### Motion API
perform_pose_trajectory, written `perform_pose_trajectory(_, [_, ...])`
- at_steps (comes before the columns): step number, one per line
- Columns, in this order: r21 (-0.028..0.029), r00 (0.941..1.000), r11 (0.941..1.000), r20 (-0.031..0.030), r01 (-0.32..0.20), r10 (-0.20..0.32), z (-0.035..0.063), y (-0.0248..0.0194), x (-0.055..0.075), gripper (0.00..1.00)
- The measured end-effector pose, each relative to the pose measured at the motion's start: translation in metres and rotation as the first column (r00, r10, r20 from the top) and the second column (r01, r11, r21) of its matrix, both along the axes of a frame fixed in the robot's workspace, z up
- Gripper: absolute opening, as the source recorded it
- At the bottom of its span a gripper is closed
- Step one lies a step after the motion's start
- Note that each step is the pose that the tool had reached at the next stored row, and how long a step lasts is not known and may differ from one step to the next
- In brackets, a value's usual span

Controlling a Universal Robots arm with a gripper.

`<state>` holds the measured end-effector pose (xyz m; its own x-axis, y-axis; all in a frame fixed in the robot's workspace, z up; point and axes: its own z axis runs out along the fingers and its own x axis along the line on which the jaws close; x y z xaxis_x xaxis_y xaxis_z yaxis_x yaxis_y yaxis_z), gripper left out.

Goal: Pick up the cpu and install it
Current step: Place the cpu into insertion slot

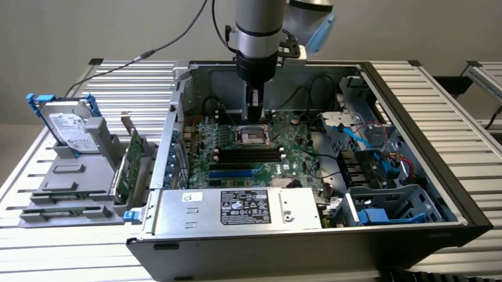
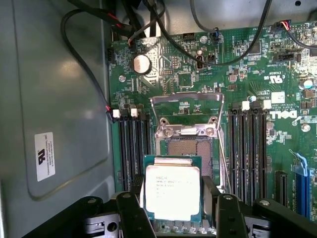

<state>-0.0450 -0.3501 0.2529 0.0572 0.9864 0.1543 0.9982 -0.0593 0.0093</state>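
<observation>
Down inside the open computer case (image 1: 462, 205), the gripper (image 1: 254, 119) hangs just above the socket (image 2: 190, 148). Its jaws stand wide yet are closed on the cpu (image 2: 172, 191), one finger (image 2: 132, 213) against each of two opposite edges. The chip lies flat and level between them, metal lid up. It overlaps the near edge of the socket rather than sitting squarely over it. The socket's load plate (image 2: 185, 99) is swung up on the far side, so the contact field is bare.

I'd judge the chip light and quite rigid, no strain to carry. It looks slippery, though: thin green edges give little to press on, and the smooth lid offers no purchase. The edges seem the right place to hold it, leaving the underside untouched. The delicate part is likely below, where the socket's fine contacts would not forgive a tilted or sliding landing. The memory slots (image 2: 250, 148) flank the socket closely on both sides.
</observation>
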Motion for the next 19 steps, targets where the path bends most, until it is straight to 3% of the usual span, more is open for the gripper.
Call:
perform_pose_trajectory(6, [0.0002,1.0,1.0,0.0064,-0.003,0.003,-0.0109,-0.0003,0.0,0.55])
perform_pose_trajectory(19, [0.0002,0.9999,1.0,0.0101,-0.008,0.008,-0.0344,-0.0011,-0.002,0.55])
